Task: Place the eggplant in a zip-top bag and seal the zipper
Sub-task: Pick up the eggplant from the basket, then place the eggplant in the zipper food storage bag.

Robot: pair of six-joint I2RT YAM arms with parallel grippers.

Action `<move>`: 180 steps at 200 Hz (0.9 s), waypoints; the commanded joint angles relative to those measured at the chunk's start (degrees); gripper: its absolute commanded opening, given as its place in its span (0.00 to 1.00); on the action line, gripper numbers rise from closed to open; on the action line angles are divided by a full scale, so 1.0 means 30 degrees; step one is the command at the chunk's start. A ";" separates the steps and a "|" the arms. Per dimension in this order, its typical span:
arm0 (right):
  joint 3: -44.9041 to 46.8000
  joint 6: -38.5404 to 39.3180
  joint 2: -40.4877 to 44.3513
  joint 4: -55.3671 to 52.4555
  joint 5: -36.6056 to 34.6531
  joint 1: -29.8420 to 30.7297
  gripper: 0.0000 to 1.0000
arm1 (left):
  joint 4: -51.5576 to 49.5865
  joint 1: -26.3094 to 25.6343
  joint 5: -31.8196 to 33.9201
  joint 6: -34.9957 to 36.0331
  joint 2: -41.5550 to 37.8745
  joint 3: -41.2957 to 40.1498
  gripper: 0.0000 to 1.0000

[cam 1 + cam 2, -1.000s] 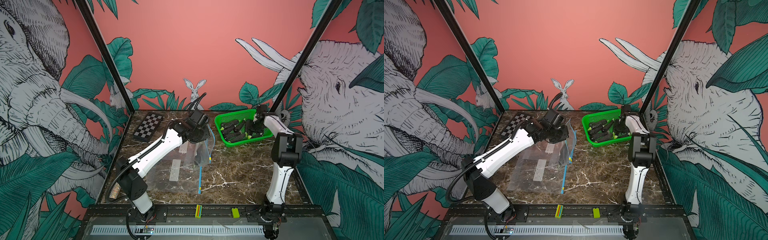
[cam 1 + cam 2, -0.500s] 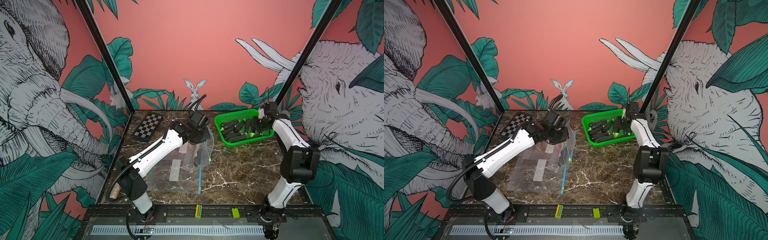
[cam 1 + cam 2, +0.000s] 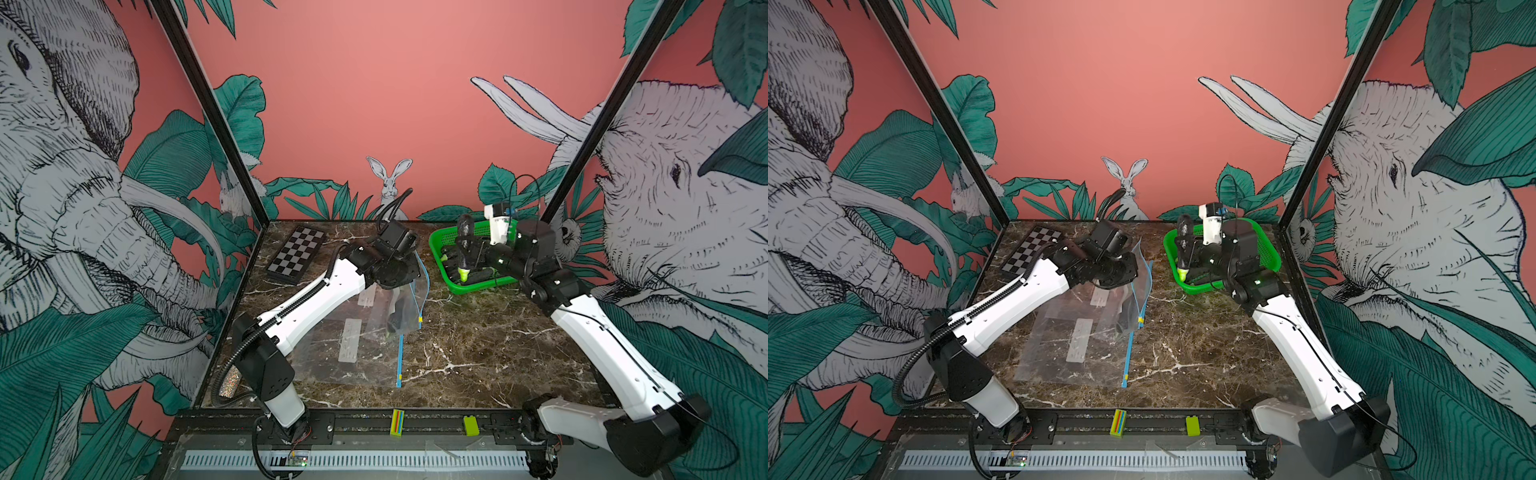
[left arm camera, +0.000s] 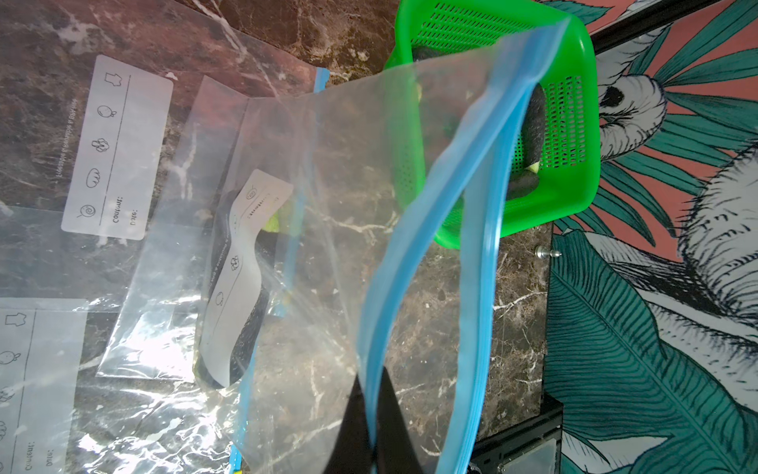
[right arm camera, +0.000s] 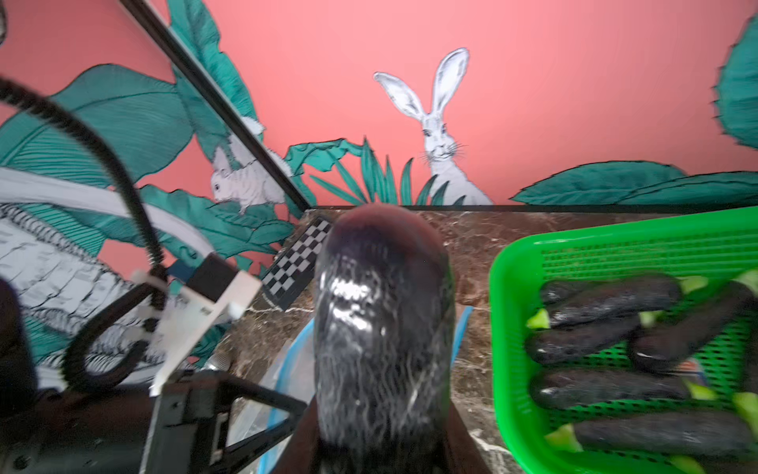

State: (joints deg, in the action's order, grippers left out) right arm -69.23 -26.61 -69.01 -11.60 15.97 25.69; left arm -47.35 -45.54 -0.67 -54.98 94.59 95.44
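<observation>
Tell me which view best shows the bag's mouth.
Left wrist: the bag gapes at the camera, blue rim nearly whole, pinched by the left gripper. Both top views show it small and nearly edge-on. Right wrist shows only rim slivers behind the eggplant.

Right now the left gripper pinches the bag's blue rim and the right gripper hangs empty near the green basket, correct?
No. The right gripper is not empty: it grips an eggplant near the green basket, as the right wrist view shows.
</observation>
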 commanded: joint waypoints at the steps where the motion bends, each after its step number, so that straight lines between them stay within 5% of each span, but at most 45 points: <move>1: 0.0776 -0.0243 -0.0486 0.3147 -0.2175 0.1767 0.18 | 0.0279 0.0075 -0.0195 -0.0434 -0.1272 -0.0201 0.00; 51: 0.1042 0.1161 -0.1797 0.5604 -0.5287 0.4765 0.17 | 0.0627 0.0084 -0.0361 -0.0679 -0.1762 -0.0747 0.00; 180: 0.2216 0.2098 -0.3449 0.7136 -0.8323 0.6319 0.17 | 0.0682 0.0066 -0.0124 -0.0394 -0.2056 -0.0905 0.00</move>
State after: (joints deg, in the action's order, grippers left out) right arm -64.79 -21.80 -80.49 7.25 -6.79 44.16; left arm -45.54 -45.54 -1.91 -56.10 91.00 93.21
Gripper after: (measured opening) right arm 0.314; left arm 0.047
